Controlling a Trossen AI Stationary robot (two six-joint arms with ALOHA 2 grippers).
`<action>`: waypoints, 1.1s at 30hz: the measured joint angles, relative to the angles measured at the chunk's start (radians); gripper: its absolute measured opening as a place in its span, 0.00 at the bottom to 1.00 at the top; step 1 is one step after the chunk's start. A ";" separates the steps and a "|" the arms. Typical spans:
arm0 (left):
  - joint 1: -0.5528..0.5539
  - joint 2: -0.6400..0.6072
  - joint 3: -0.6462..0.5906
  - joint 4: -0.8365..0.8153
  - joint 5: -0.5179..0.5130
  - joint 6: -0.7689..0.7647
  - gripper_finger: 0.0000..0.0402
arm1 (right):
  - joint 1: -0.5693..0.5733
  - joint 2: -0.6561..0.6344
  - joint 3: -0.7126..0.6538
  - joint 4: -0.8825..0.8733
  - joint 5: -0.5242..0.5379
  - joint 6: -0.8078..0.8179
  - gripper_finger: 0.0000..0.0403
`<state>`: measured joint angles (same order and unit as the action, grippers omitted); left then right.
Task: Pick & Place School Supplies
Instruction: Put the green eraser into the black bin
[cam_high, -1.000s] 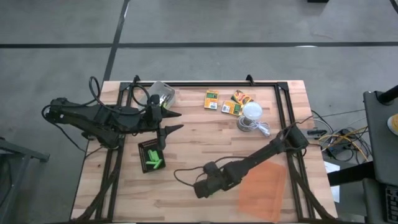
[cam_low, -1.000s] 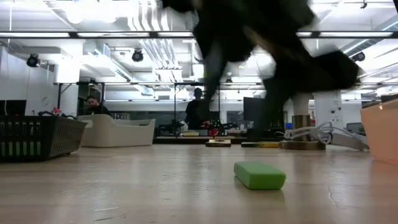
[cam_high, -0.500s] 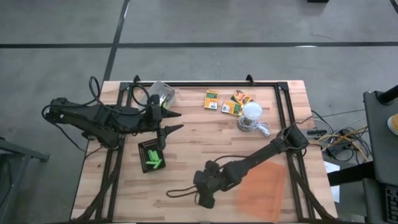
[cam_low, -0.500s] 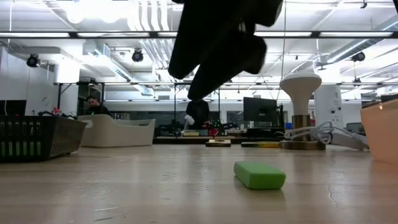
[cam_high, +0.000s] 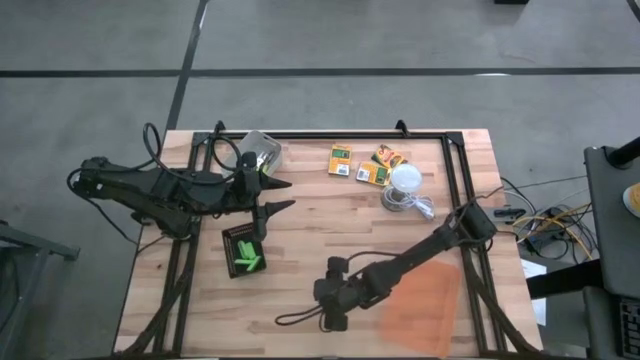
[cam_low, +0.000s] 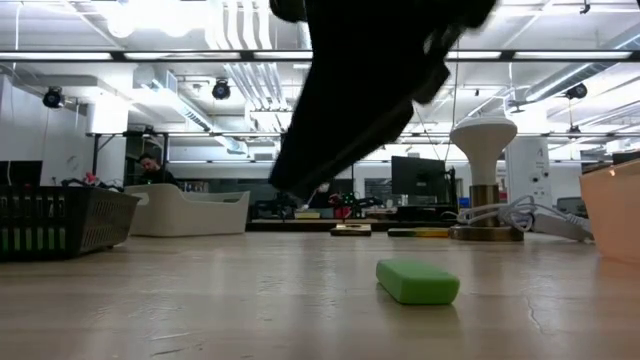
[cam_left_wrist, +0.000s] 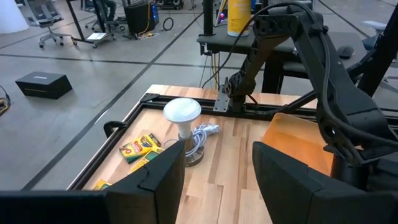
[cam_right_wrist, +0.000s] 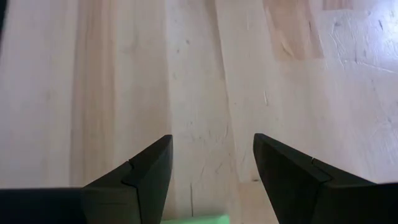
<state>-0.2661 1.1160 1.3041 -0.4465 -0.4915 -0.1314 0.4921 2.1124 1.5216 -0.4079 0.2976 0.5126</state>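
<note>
We have the right gripper (cam_high: 328, 318) at lower centre, jaws open, so let's centre squarely over the green stick (cam_low: 418, 281) on the desk (cam_high: 310, 225) before closing; left gripper (cam_high: 281, 195) waits open.

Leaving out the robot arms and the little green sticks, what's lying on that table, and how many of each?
Yellow boxes: 3
White lamp: 1
Orange sheet: 1
Black tray: 1
Clear tub: 1
Total: 7
</note>
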 joint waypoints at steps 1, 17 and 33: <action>0.000 0.000 0.000 0.000 0.000 0.000 0.48 | 0.003 0.000 -0.005 0.000 0.012 0.003 0.54; 0.000 0.009 0.000 0.001 0.000 -0.002 0.48 | 0.033 0.000 -0.152 0.168 0.008 0.011 0.54; 0.000 0.009 0.000 0.004 0.000 -0.008 0.48 | 0.033 -0.010 -0.152 -0.031 -0.112 0.006 0.54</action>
<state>-0.2661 1.1252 1.3037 -0.4425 -0.4919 -0.1394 0.5255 2.1021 1.3697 -0.4394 0.1861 0.5186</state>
